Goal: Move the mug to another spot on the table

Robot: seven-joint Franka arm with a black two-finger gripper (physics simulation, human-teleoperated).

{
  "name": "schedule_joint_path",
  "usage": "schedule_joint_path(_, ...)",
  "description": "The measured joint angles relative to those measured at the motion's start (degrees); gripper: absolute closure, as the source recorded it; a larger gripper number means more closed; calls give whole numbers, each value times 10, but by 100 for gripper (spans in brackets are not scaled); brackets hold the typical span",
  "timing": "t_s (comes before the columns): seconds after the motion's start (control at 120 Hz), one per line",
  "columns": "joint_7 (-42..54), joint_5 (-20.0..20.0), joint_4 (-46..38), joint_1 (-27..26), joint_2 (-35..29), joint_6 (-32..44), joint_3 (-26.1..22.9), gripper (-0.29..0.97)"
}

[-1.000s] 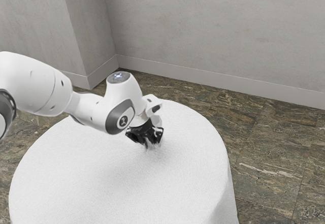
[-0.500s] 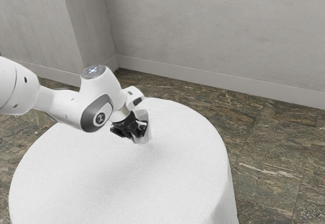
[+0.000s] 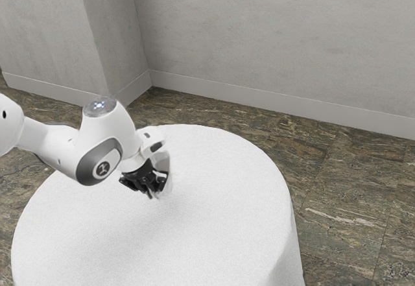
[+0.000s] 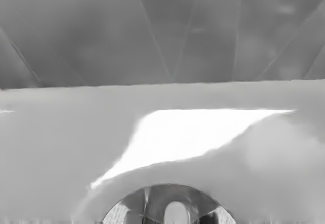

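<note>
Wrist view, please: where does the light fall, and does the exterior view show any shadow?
Wrist view: a bright patch lies on the mug's own smooth surface, shade around it. Exterior view: even light, a faint shadow beneath the gripper.

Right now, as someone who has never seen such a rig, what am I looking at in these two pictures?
The machine is a white jointed robot arm that ends in a black two-finger gripper. The wide picture comes from a camera at the arm's side. It shows a round white-covered table standing on a mottled stone floor. The other picture comes from a camera on the arm's hand, looking at the held mug from very close. The thing being handled is a small pale mug. The gripper appears shut on it, low over the table. The smooth surface filling most of the hand camera's view is that mug.
</note>
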Motion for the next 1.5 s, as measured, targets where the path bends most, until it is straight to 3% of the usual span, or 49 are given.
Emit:
schedule_joint_path(0.233, -12, 6, -37, 13, 1, 16, -4, 75)
schedule_joint_path(0.333, -11, 3, -41, -32, 2, 19, 45, 56)
schedule_joint_path(0.467, -8, 0, -43, -40, 4, 22, 58, 30)
schedule_joint_path(0.692, -4, -1, -65, -43, -37, 23, 58, 11)
schedule_joint_path(0.9, -1, 3, -68, -60, -84, 23, 51, 4)
schedule_joint_path(1.317, 4, 9, -70, -53, -89, 23, 53, 1)
schedule_joint_path(1.5, 5, 31, -61, -40, -116, 23, 57, 0)
